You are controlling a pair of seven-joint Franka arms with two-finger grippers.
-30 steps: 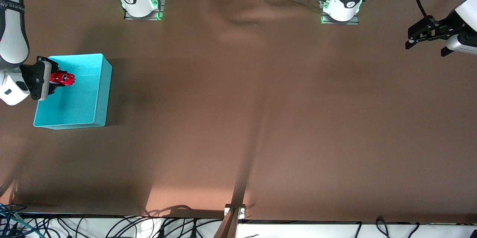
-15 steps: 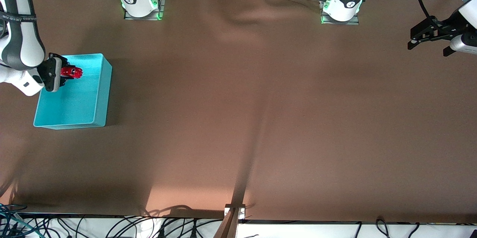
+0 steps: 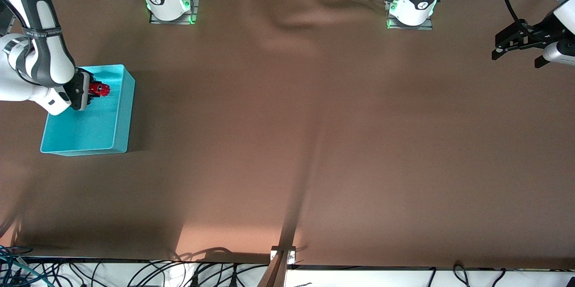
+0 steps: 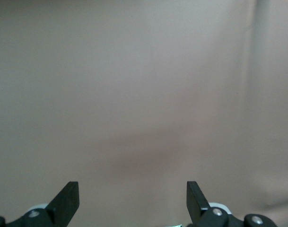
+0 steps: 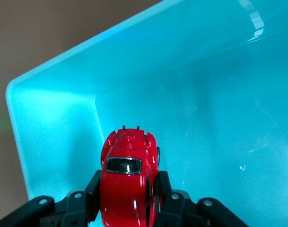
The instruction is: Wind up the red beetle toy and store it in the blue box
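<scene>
Now the right gripper [image 3: 92,90], clamped on the red beetle toy [image 3: 99,89], hangs over the blue box [image 3: 117,134] for the storing step, which calls for lowering and release, while the left gripper [image 3: 516,46] waits spread wide above bare table [image 3: 314,143].

Beetle [image 5: 127,177] was glossy red with dark windows, box [image 3: 117,112] plain turquoise, bench [image 3: 314,143] matte brown, both tools black, arms white with grey bands.
</scene>
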